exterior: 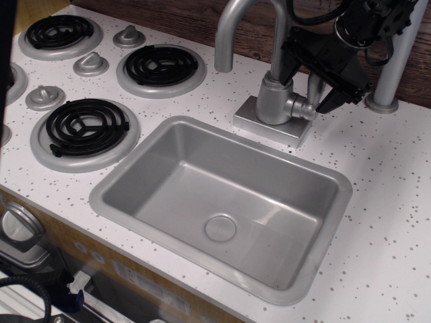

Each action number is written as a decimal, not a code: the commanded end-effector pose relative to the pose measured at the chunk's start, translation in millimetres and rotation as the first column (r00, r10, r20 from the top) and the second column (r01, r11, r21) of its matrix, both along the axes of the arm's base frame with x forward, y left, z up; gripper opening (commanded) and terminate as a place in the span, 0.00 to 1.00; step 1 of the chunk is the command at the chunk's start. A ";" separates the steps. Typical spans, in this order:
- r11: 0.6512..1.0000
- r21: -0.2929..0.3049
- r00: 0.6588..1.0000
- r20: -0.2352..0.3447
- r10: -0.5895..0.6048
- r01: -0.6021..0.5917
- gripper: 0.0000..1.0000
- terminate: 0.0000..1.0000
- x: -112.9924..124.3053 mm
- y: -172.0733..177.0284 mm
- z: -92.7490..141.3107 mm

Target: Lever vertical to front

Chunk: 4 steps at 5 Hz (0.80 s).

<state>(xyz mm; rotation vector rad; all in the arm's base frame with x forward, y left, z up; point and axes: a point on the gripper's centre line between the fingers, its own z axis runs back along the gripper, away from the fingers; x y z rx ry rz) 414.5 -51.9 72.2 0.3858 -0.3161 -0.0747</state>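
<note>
While the black pincer point(308, 79) hangs over the far right of the white speckled table point(377, 202), its two fingers are spread apart, one finger point(287, 64) against the right side of the faucet's upright neck and the other point(333, 99) down on the right. Between them stands the lever point(314, 86), a small silver paddle that appears upright or nearly so, joined by a short stub point(302, 108) to the cylindrical faucet body point(273, 101). Whether either finger touches the lever cannot be told, since the pincer's dark housing covers much of it; nothing shows as clamped. The faucet body sits on a square silver base point(259, 124) at the far edge of the sink point(337, 195), and the curved spout point(232, 27) arches up and to the left from it. Just right of the pincer a plain silver pole point(397, 60) rises from a round foot on the table. The sink, a grey rectangular basin with a round drain point(220, 227), fills the middle of the scene. At far left lie four black coil burners point(86, 126) in silver rings, with small silver knobs point(91, 64) between them. Dark wood panelling point(168, 17) runs along the far side.
</note>
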 end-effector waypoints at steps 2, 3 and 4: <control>1.000 -0.019 0.993 0.113 -0.023 0.025 1.00 0.00 17.7 -0.2 40.7; 0.999 -0.026 0.994 0.105 -0.020 0.023 0.00 0.00 17.3 1.4 36.1; 0.999 -0.050 0.996 0.086 -0.002 0.007 0.00 0.00 13.1 2.3 30.5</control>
